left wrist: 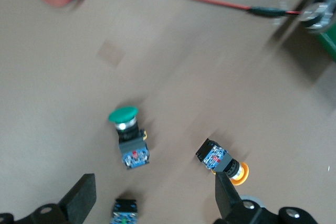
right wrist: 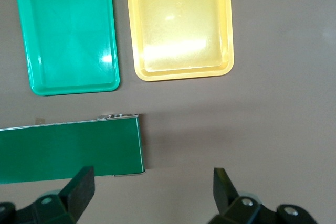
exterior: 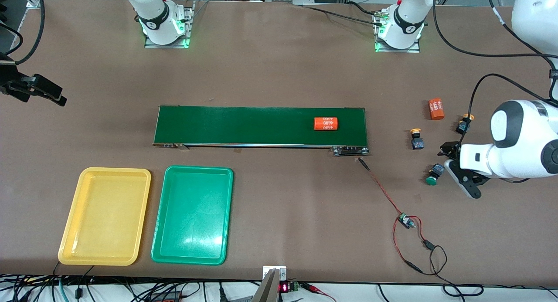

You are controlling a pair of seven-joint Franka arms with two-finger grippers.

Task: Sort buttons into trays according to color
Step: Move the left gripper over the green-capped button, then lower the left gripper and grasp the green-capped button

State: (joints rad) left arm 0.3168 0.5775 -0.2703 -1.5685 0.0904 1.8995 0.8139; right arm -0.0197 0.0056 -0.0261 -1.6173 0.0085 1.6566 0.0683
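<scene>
Flanking the buttons [exterior: 417, 138], an orange cylinder [exterior: 436, 109] and red wire [exterior: 383, 191].

Front camera sat high across the brown table [exterior: 279, 75], facing both arm bases. Left wrist camera looked down close between its open jaws onto a green-capped push-button switch [left wrist: 127, 135], shared with front view [exterior: 434, 174]. Right wrist camera looked down from higher; below its jaws lay the end of the green conveyor belt, also in front view [exterior: 106, 215].

Left claw [exterior: 453, 160] low beside green-capped button [exterior: 434, 174], fingers apart.
</scene>
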